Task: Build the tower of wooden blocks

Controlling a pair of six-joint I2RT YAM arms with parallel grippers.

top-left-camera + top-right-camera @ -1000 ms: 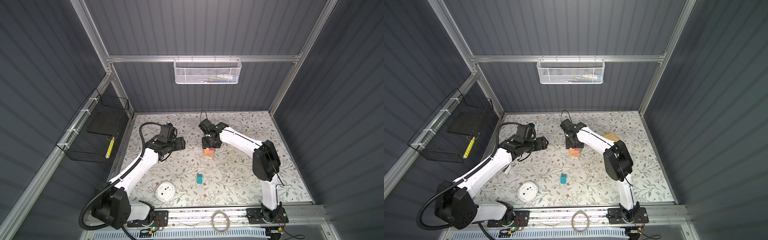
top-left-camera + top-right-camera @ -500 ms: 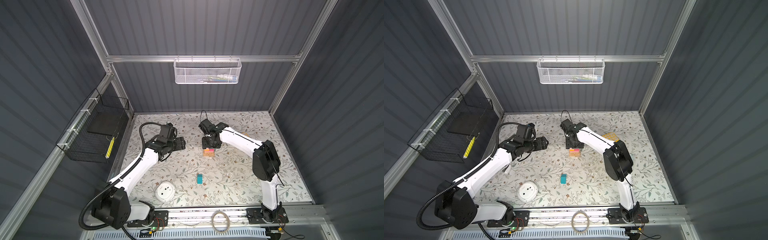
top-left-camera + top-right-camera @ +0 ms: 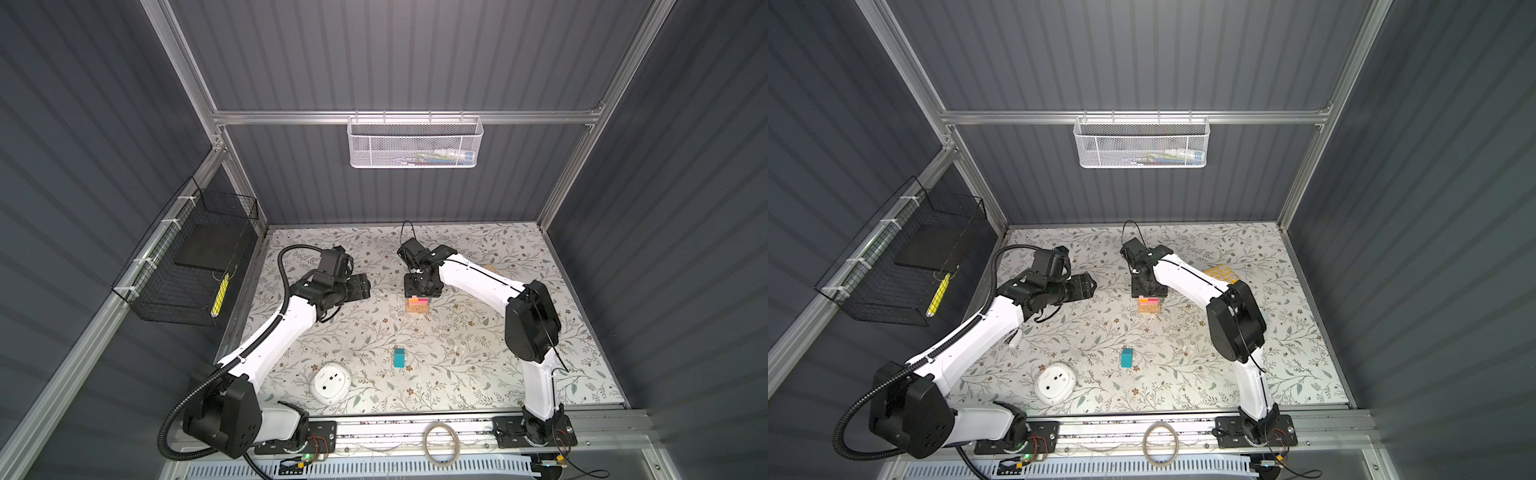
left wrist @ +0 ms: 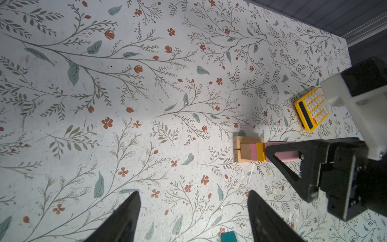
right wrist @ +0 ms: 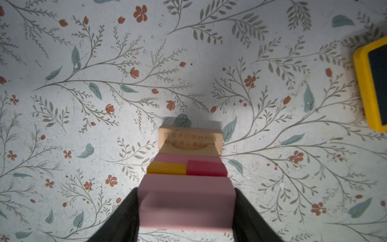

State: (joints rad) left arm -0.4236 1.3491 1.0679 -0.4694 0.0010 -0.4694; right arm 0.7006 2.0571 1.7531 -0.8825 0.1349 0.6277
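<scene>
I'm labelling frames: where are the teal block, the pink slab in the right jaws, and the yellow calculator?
teal block (image 3: 400, 360): in a top view, its middle.
pink slab (image 5: 186, 201): right wrist view, its broad near face.
yellow calculator (image 4: 316, 106): left wrist view, its keypad.

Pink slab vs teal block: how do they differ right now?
The pink slab is clamped in the right gripper; the teal block lies loose on the mat. The pink slab is at the top of the tower; the teal block is well apart from it. Both are painted blocks.
</scene>
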